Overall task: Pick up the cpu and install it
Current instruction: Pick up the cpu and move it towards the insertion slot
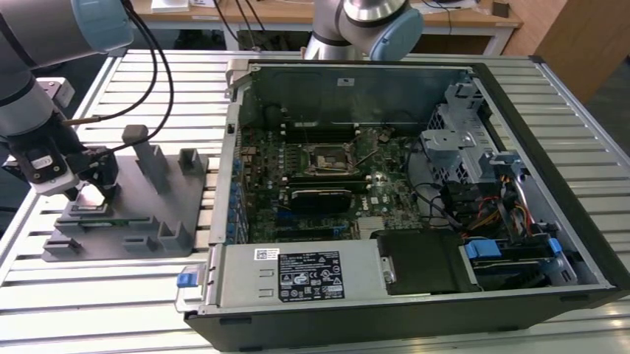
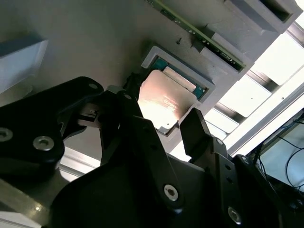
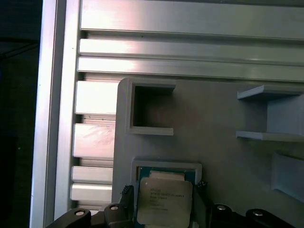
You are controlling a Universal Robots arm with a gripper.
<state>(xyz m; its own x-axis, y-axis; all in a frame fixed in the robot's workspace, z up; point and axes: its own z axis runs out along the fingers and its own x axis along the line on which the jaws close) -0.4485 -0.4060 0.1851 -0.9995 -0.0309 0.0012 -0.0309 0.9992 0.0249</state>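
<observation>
So the cpu [image 3: 164, 202] is sitting flat in its pocket on the grey tray [image 1: 147, 228]. That's out on the exterior view's left, well apart from the socket [image 1: 325, 157] in the open case [image 1: 394, 74]. My gripper [image 1: 87, 193] is right over it, centred, jaws apart, one just off each of two opposite edges. It's basically square, so no long axis to fuss over. I see a sliver of gap either side, so I'd say not clamped yet.
</observation>
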